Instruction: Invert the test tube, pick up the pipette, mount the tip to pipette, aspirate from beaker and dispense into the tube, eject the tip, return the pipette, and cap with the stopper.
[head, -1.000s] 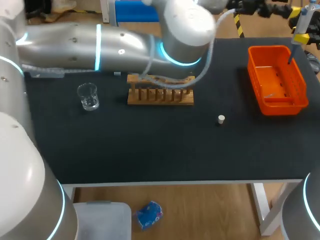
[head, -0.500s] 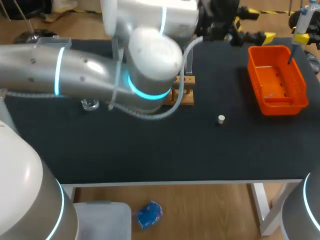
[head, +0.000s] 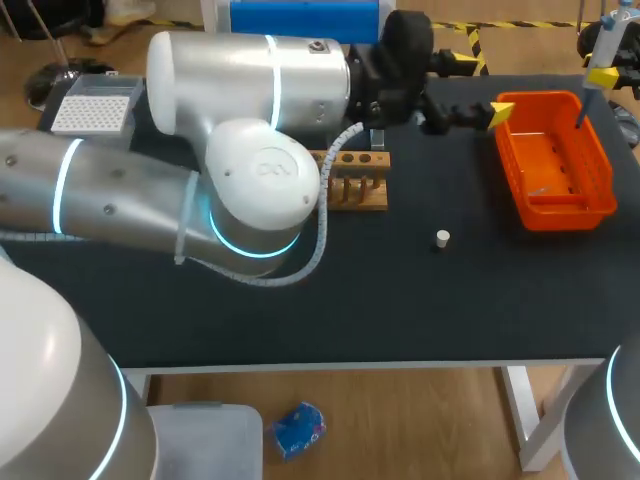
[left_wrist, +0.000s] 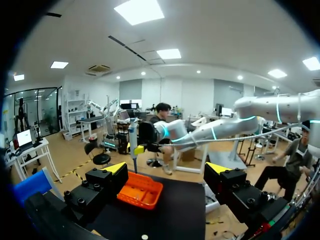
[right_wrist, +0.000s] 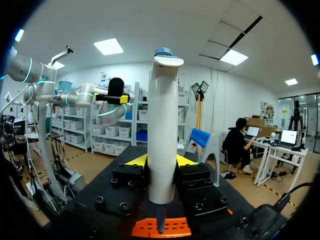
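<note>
Left hand (left_wrist: 167, 175): released, fingers spread, nothing between; above the worktop (head: 400, 300), just beside the orange tray (head: 570, 213).
Right hand (right_wrist: 161, 165): clenched on the pipette (right_wrist: 162, 115); barrel upright, nozzle down over the tray's far end.
Nozzle: judged bare, no tip mounted.
Tip box (head: 92, 103): far-left corner, well apart from the pipette; left arm (head: 240, 180) stretched across between them.
Wooden rack (head: 362, 188): partly hidden behind the left arm; test tube not identifiable.
Stopper (head: 442, 238): loose on the worktop, between rack and tray.
Risk 1: arm-to-arm contact on the way to the tip box; cause, shared path across the middle.
Risk 2: rack knocked or stopper rolled off; cause, left arm, if it comes down low over them.
Risk 3: crooked tip seating; cause, pipette tilting in the grasp.
</note>
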